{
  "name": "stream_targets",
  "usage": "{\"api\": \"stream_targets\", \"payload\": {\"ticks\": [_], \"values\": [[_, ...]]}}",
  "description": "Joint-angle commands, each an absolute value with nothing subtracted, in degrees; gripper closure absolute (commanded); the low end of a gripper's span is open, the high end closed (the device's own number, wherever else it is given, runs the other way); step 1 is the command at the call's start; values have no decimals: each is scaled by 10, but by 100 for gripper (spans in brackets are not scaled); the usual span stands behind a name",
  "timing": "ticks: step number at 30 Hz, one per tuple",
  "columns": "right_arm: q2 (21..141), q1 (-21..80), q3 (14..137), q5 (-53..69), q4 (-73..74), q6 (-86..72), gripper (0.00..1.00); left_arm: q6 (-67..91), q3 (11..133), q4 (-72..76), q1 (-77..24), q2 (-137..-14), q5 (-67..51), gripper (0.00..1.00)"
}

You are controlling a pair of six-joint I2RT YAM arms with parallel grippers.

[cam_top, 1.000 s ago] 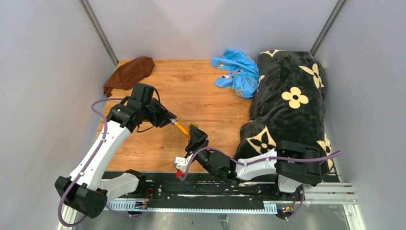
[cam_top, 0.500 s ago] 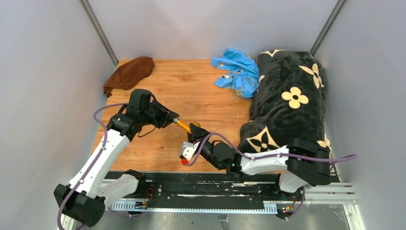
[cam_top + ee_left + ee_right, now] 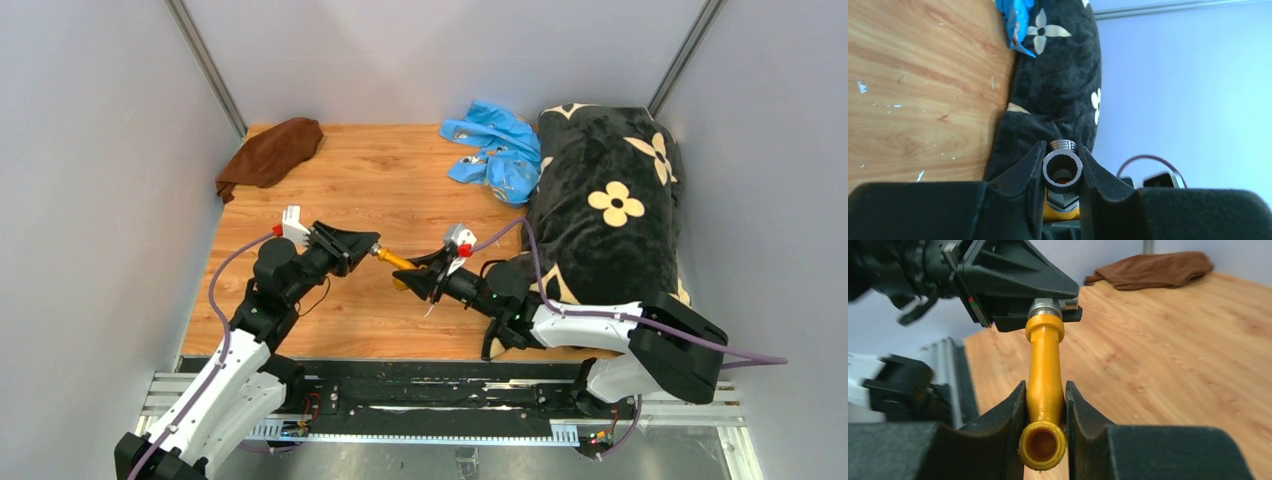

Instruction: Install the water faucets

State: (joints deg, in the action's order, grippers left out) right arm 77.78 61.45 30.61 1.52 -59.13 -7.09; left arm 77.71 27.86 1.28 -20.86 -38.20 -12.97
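Observation:
The brass-orange tap spout [image 3: 396, 260] hangs between my two grippers above the wooden table [image 3: 400, 190]. My left gripper [image 3: 372, 250] is shut on the silver T-shaped fitting [image 3: 1062, 170] at the spout's silver end; the orange spout [image 3: 1063, 212] shows below it. My right gripper [image 3: 410, 278] is shut on the spout's orange shaft [image 3: 1044, 385] near its open mouth. In the right wrist view the spout's silver end [image 3: 1045, 308] meets the fitting inside the left gripper's black fingers [image 3: 1013, 270]. Both arms are raised off the table.
A bright blue plastic bag [image 3: 492, 150] lies at the back centre. A black flower-print blanket [image 3: 610, 210] covers the right side. A brown cloth [image 3: 270, 152] lies at the back left corner. Grey walls enclose the table.
Both grippers now hold the joined spout and fitting off the table. Both wrists have rotated, the right one flipping its red-marked side up.

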Motion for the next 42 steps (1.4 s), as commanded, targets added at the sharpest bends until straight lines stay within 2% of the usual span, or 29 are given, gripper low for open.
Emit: {"api": "stream_targets", "payload": {"ticks": [1, 5, 8, 10, 13, 14, 19, 21, 23, 26, 28, 32, 35, 38, 42], "values": [[776, 517, 288, 125, -670, -384, 100, 733, 267, 129, -208, -359, -144, 100], [835, 443, 313, 280, -723, -605, 99, 737, 239, 185, -209, -348, -140, 100], [919, 407, 318, 347, -876, -755, 98, 742, 216, 233, -208, -337, -134, 100], [970, 394, 333, 384, -908, -846, 80, 750, 204, 257, -208, -329, -128, 100], [967, 390, 325, 397, -909, -814, 36, 754, 198, 258, -208, -318, -120, 100], [956, 388, 310, 381, -908, -801, 33, 757, 196, 257, -208, -316, -118, 100], [868, 353, 250, 356, -802, -723, 30, 765, 202, 221, -208, -308, -109, 100], [804, 344, 237, 350, -685, -656, 29, 766, 216, 175, -209, -308, -104, 100], [718, 347, 251, 322, -498, -540, 28, 768, 245, 93, -208, -311, -94, 100], [585, 389, 321, 171, -168, -316, 26, 745, 308, -34, -208, -329, -82, 100], [529, 446, 351, 53, -74, -137, 25, 745, 355, -124, -208, -353, -73, 100], [475, 583, 350, -106, -59, 186, 25, 762, 462, -308, -208, -426, -63, 100], [501, 677, 355, -240, -96, 377, 18, 754, 542, -427, -207, -501, -64, 100], [542, 736, 339, -307, -192, 521, 17, 746, 589, -485, -208, -555, -78, 100], [613, 805, 295, -331, -383, 691, 17, 766, 597, -489, -208, -570, -80, 100]]}}
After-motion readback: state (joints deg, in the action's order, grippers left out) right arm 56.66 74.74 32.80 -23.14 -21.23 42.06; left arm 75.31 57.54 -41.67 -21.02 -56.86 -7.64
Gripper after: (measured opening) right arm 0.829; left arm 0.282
